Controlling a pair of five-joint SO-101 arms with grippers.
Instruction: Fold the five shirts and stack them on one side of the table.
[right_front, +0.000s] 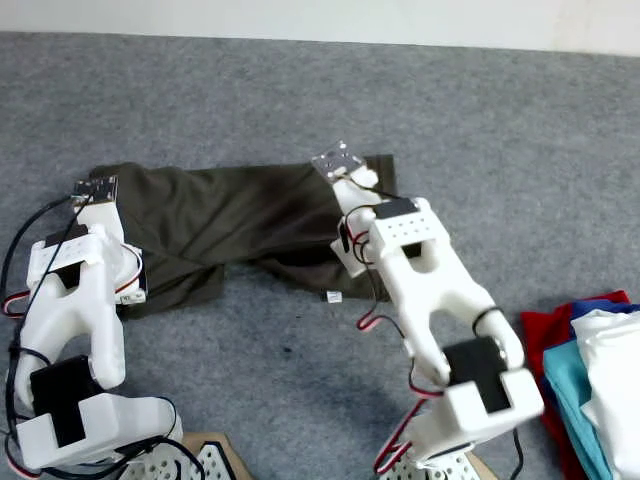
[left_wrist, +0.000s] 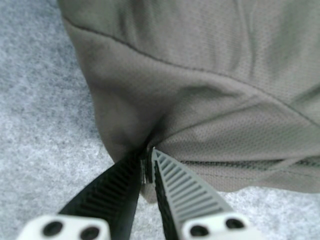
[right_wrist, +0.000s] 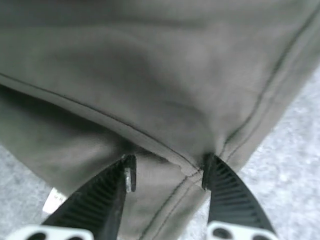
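A dark olive shirt (right_front: 230, 215) lies spread and creased across the middle of the grey table. My left gripper (right_front: 98, 192) is at the shirt's left edge. In the left wrist view it (left_wrist: 149, 162) is shut on a pinch of the olive fabric (left_wrist: 200, 90), which puckers at the fingertips. My right gripper (right_front: 340, 168) is over the shirt's right edge. In the right wrist view it (right_wrist: 169, 172) is open, its fingers straddling a seamed hem of the shirt (right_wrist: 150, 90).
Folded shirts in red, blue, teal and white are stacked (right_front: 590, 385) at the table's right edge. A small white tag (right_front: 333, 296) lies at the shirt's near edge. Bare grey table (right_front: 300, 90) lies beyond the shirt.
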